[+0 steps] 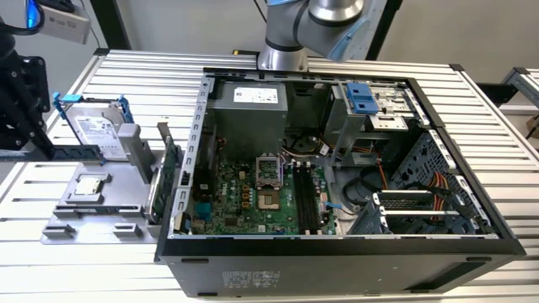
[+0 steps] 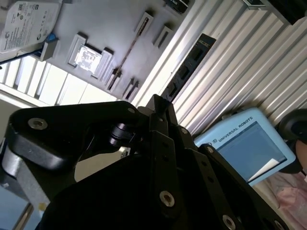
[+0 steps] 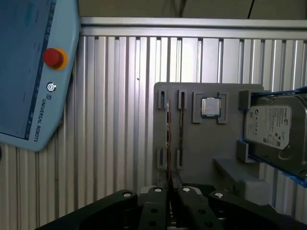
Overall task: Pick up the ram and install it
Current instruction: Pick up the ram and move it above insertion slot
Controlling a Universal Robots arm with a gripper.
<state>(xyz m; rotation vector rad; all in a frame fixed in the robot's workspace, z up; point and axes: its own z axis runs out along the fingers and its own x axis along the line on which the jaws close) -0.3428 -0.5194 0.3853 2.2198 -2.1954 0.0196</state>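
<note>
The ram (image 1: 77,152) is a narrow dark stick held level over the back of the grey holder plate (image 1: 110,214), at the exterior view's left. My black gripper (image 1: 44,148) is shut on the middle of it. In the first wrist view the ram (image 3: 168,143) shows edge-on, running out from between the fingertips of the gripper (image 3: 171,189). The second wrist view shows its dark face with chips (image 2: 189,64) ahead of the gripper (image 2: 158,103). The motherboard's long memory slots (image 1: 305,196) lie inside the open computer case (image 1: 337,246).
On the holder plate stand a silver hard drive in a blue frame (image 1: 94,129), a processor chip (image 1: 87,187) and an upright green card (image 1: 168,170). Another thin stick (image 3: 181,129) sits in a plate slot. A teach pendant (image 3: 33,72) lies on the ribbed table.
</note>
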